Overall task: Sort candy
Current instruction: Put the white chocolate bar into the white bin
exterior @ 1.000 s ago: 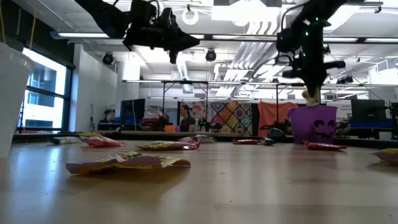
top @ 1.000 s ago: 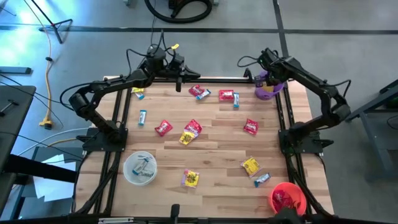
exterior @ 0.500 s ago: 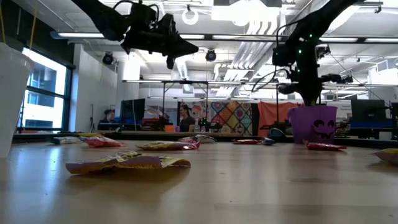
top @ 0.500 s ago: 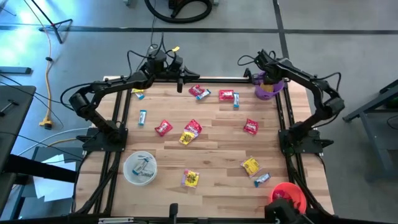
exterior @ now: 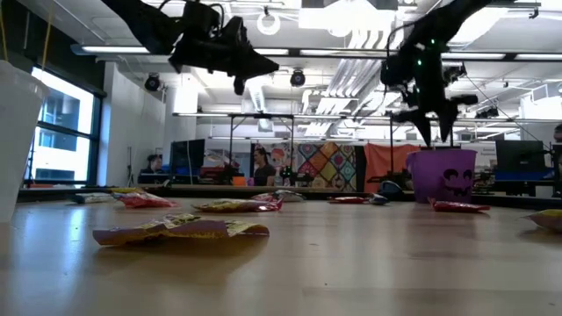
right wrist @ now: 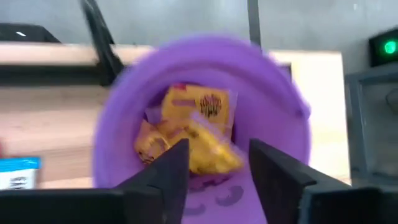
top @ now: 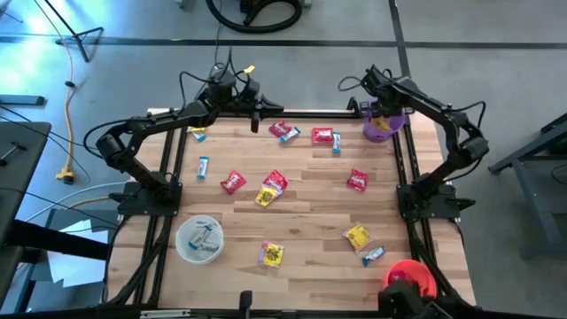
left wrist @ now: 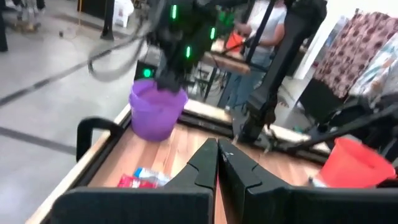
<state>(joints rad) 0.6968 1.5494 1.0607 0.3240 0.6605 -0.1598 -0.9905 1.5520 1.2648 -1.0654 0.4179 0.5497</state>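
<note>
Candy lies scattered on the wooden table: red pieces (top: 232,182) (top: 357,180), yellow ones (top: 357,237) (top: 271,255), light blue ones (top: 204,167) (top: 373,255). My right gripper (right wrist: 214,165) hangs open over the purple bowl (top: 383,131) at the far right corner. Several yellow candies (right wrist: 193,134) lie inside the bowl. My left gripper (top: 258,120) is shut and empty, held in the air above the table's far edge, left of the purple bowl (left wrist: 155,109).
A clear white bowl (top: 199,239) holding light blue candy stands near left. A red bowl (top: 409,280) stands at the near right corner. More candy (top: 323,136) (top: 283,131) lies close to the far edge between the two grippers. People show in the room beyond the table.
My right gripper has opened above the purple bowl and let go of the pale yellow candy it held, which no longer hangs below its fingers. The gripper has kept about the same height and shifted only slightly.
</note>
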